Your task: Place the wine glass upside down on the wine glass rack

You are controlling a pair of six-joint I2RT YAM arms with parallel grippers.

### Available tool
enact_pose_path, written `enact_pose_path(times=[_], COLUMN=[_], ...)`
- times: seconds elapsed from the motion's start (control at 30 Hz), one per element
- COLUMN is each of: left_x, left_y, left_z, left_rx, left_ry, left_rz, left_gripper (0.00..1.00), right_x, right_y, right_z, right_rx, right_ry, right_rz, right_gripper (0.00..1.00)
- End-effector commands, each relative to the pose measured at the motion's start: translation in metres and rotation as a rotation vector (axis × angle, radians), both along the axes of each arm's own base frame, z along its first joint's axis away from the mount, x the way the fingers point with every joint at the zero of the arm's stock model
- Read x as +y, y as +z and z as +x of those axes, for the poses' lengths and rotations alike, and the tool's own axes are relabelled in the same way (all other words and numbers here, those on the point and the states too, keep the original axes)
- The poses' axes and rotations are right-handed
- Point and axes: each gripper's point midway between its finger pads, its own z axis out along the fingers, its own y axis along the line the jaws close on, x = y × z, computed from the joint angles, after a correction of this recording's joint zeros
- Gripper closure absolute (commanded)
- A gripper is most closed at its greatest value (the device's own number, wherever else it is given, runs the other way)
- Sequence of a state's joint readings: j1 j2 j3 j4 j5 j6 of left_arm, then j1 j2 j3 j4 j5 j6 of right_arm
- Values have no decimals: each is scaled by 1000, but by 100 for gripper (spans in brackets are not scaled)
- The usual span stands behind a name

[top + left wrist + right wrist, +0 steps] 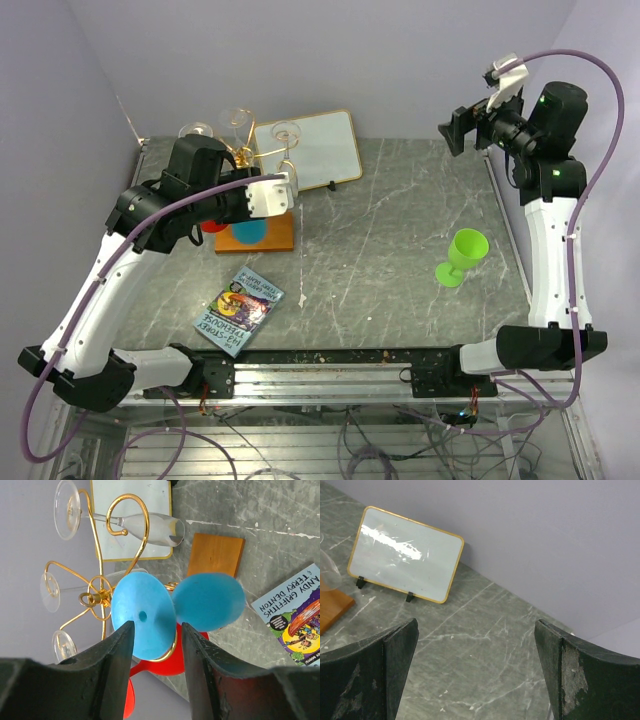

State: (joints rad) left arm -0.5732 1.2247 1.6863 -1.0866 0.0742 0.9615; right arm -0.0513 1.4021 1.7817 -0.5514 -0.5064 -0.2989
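We see the blue wine glass (142, 615) hanging upside down in a gold curl of the wine glass rack (216, 554), its stem hidden behind its foot. The left gripper (157, 630) stands apart beside that foot, and we cannot tell whether they touch. The right gripper (476, 630) gapes wide, holding nothing.

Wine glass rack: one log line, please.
blue glass inverted on rack | left end effector open at it | right end effector open
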Motion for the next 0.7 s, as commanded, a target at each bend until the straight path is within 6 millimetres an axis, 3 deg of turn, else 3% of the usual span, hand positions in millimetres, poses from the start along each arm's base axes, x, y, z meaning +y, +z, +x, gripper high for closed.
enact_pose_path(times=[0.0,0.33,0.5,0.67], left_x=[-2,-12,-10,-3], left_y=[14,24,41,50], left_z=[-7,-30,-27,-16], left_rx=[-13,48,22,-11], left_ry=[-9,-65,1,95], left_rz=[-48,-141,-218,-260], left_gripper=[47,42,30,18], right_x=[-10,-45,-77,-106], right_y=[4,-32,-69,-126], right_z=[-7,-30,-58,-91], right_rx=[-22,63,178,343], right_ry=[-33,-186,-312,-411], right_rz=[-49,-197,-219,-162], right_gripper=[0,0,0,1])
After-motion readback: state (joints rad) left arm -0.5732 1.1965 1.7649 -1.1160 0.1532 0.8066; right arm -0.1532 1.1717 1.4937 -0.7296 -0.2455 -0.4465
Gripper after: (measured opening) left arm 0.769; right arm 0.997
